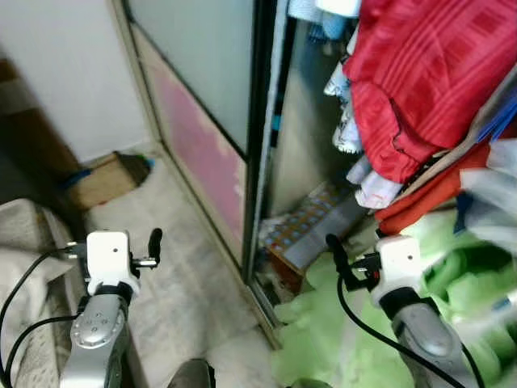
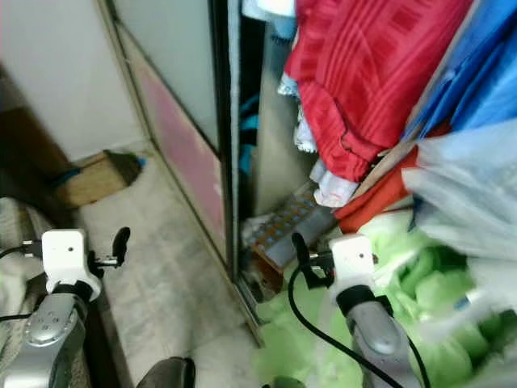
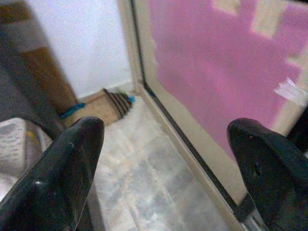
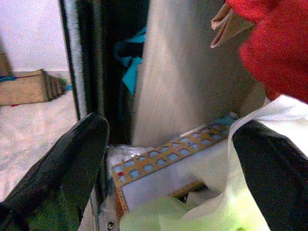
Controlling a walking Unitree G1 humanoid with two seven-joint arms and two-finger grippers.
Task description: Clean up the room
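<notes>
Clutter is spilling out of the tall sliding-door wardrobe (image 1: 257,145): a big red striped cloth (image 1: 420,81) is hanging from its upper part, an orange cloth (image 1: 428,194) is lying just under that, and a soft pale green fabric heap (image 1: 355,323) is piling up at the wardrobe's foot. A flat box with an orange and blue patterned edge (image 4: 163,166) is lying tilted inside the wardrobe's bottom, just beside the green heap. The right gripper (image 4: 168,163) is hovering in front of the wardrobe opening above the green heap, its black fingers spread wide and gripping nothing. The left gripper (image 3: 166,159) is hanging beside the wardrobe's pink-panelled door (image 3: 216,67), over the pale tiled floor (image 1: 178,267), fingers likewise wide apart and empty. Farther from the wardrobe, a cardboard box is lying against the white wall (image 1: 65,73).
</notes>
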